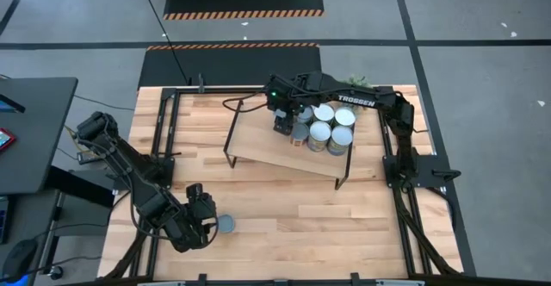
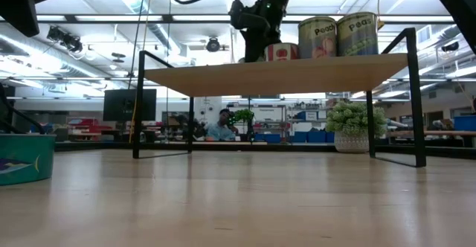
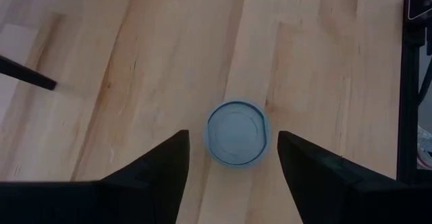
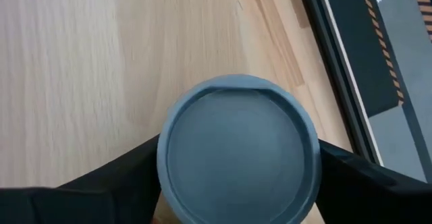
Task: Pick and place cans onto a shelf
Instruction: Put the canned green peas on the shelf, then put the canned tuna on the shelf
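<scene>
Cans (image 1: 331,127) are grouped on the shelf (image 1: 267,144) at upper centre, one being released by the right gripper (image 1: 288,124); a rigid, slippery teal can (image 1: 225,224), lower left, is flanked by the spread left gripper (image 1: 207,220), best taken across its sides.

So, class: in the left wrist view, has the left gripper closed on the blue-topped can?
No: the left gripper is open, its fingers apart on either side of the can.
</scene>
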### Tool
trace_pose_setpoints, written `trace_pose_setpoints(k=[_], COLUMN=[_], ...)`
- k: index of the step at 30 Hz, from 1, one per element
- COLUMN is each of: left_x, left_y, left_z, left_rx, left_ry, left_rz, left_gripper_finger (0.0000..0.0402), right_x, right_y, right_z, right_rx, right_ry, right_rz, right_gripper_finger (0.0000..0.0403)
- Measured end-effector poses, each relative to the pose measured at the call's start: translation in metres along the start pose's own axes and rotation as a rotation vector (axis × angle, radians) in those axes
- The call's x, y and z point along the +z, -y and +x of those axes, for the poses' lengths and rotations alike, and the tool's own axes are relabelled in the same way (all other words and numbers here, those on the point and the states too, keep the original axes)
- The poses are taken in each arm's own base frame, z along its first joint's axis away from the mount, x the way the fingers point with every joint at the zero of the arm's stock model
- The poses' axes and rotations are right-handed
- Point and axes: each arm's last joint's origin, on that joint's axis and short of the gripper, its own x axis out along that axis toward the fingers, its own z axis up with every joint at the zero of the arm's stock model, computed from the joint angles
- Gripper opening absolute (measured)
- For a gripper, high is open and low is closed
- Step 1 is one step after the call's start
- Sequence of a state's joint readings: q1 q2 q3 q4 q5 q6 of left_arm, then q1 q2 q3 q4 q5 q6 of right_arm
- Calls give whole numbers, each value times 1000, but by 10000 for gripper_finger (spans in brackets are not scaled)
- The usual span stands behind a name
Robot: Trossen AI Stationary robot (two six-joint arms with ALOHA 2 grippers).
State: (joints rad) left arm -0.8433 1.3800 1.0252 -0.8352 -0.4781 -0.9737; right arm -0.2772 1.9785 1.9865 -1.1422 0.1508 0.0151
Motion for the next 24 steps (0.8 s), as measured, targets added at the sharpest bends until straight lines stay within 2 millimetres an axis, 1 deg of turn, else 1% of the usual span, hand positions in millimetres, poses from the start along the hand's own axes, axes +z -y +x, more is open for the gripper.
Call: trace_pose_setpoints(k=[4, 8, 11, 16, 24], left_x=[0, 0, 0, -1, 3], left_y=[0, 0, 0, 0, -5], left_z=[0, 0, 0, -1, -14], left_rx=[0, 0, -2, -23, -76], left_ry=[0, 0, -3, -29, -4], left_rz=[0, 0, -2, -5, -41], left_gripper_finger=[231, 231, 231, 231, 231], right_x=[0, 0, 0, 5, 10], right_y=[0, -1, -4, -10, -11], right_z=[0, 0, -2, -13, -29], right_rx=[-1, 0, 0, -23, -48], right_ry=[-3, -3, -1, 41, 75], right_rz=[-1, 1, -3, -13, -17], right_gripper_finger=[353, 366, 367, 366, 366])
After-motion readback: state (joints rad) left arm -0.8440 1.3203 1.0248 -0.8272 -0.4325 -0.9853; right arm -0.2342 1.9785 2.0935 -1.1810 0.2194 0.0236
